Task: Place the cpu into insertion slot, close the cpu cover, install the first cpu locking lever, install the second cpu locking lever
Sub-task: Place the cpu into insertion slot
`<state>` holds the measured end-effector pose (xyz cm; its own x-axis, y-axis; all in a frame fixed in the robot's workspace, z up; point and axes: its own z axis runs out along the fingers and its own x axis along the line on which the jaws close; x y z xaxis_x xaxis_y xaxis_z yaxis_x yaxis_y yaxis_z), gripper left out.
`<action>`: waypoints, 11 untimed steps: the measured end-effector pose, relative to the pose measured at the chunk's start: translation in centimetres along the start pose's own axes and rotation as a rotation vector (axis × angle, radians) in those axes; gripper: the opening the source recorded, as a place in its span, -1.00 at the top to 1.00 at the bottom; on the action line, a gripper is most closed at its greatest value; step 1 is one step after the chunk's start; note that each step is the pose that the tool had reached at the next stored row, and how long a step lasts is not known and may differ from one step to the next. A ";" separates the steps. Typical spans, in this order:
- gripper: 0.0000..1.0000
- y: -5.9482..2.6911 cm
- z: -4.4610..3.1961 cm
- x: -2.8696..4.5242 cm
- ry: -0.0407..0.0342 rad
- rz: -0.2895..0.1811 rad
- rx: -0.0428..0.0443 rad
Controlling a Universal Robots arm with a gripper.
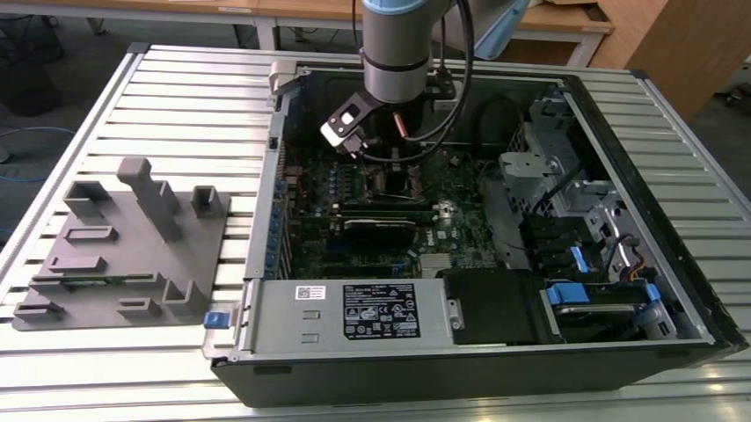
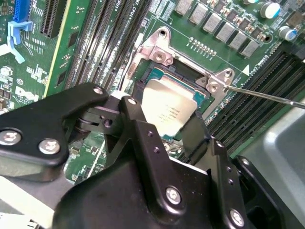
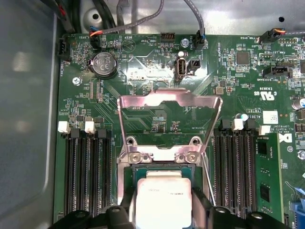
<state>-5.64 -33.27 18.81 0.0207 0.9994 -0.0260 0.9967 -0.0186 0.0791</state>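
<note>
The cpu, a flat square chip with a silvery top, sits between my two black fingers just over the insertion slot. In both wrist views my gripper is shut on the cpu's two opposite edges. The first wrist view shows the cpu above the slot's rim, with my gripper around it. The cpu cover, a silvery frame with a large window, stands swung open behind the slot. A thin locking lever sticks out unlatched beside the slot. In the exterior view my gripper hangs low inside the computer case.
Long black memory slots flank the socket on both sides. Case walls, cables, a drive cage and the power supply ring the board. A grey fixture lies on the table at the exterior view's left.
</note>
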 end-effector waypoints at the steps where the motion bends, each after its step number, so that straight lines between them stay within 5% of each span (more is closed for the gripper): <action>1: -0.18 0.00 0.00 0.00 0.0000 0.000 -0.0002; 11: -0.18 0.04 -0.29 0.01 0.0010 0.000 -0.0009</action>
<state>-5.62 -33.25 19.11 0.0207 0.9995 -0.0250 0.9966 -0.0186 0.0800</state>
